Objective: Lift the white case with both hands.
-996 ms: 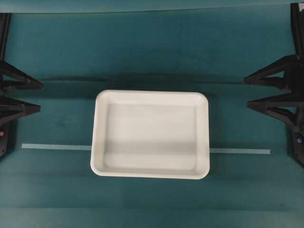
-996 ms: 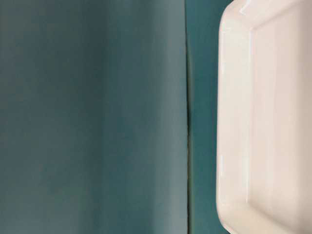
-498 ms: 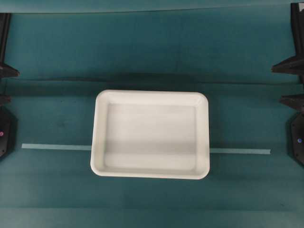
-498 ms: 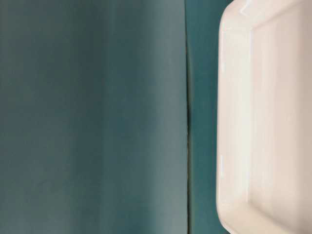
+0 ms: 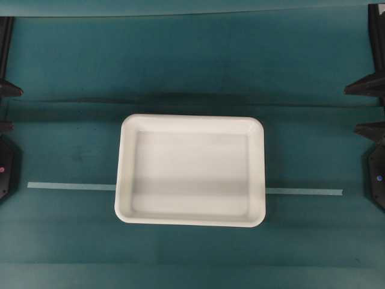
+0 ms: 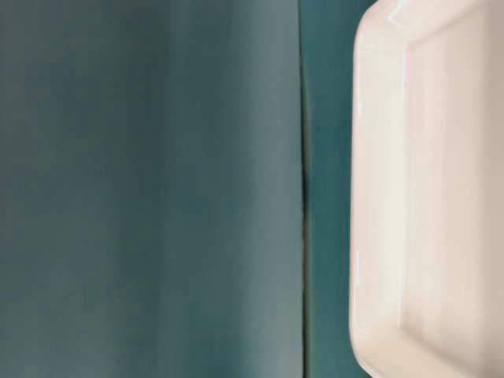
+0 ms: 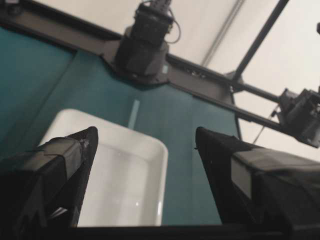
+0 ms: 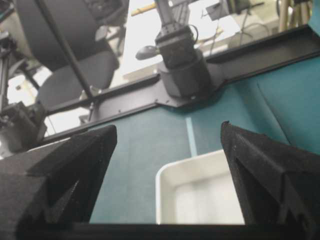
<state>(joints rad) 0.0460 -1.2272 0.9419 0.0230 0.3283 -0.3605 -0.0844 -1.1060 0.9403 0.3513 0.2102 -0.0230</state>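
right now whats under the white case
The white case sits on the teal table, across a thin pale tape strip. The strip shows on both sides; its middle is covered by the case.

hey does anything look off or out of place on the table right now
Nothing stands out. The white case sits flat, empty and intact on the teal table, lying across the tape strip. Both hands are open, away from it.

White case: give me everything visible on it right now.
The large shallow white plastic case is rectangular with rounded corners, a raised rim and a flat, empty inner floor. It lies flat and upright at the middle of the teal cloth-covered table, long side across the overhead view. A thin pale tape strip runs under it, showing on both sides. Nothing else touches it; both open grippers sit far off at the edges.
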